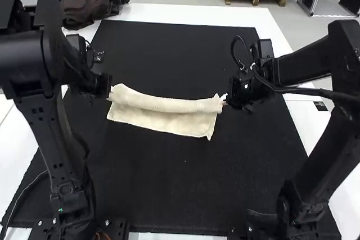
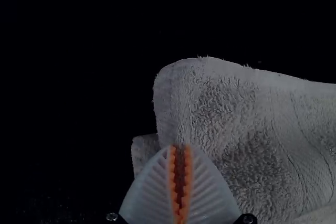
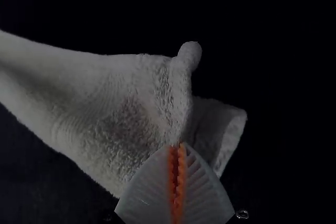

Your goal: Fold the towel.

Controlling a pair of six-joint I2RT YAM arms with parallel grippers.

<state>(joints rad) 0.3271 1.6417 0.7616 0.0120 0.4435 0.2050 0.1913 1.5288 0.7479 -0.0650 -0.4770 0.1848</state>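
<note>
Right, your towel point(image 1: 162, 123) lies just left of centre in the high view, on the black mat point(image 1: 169, 184), stretched between the two arms. Its far side makes a thick, rounded ridge, and a flatter panel shows on the near side, so it looks partly folded over, with the layers not pressed down.

Your left end effector point(image 2: 180, 148) is closed on the towel at the ridge's left end, and your right end effector point(image 3: 177, 145) is closed on it at the other end, where the cloth puckers and a corner juts out.

Expect it to handle as light, soft terry: nothing to break and little chance of slipping from a firm pinch, but too limp to hold a line by itself. Keep hold near both ends of that ridge, taking all the layers you mean to move, and keep a gentle, even tension. Pull too hard and you'd likely skew the panel; slacken off and the middle will probably sag into wrinkles.
</note>
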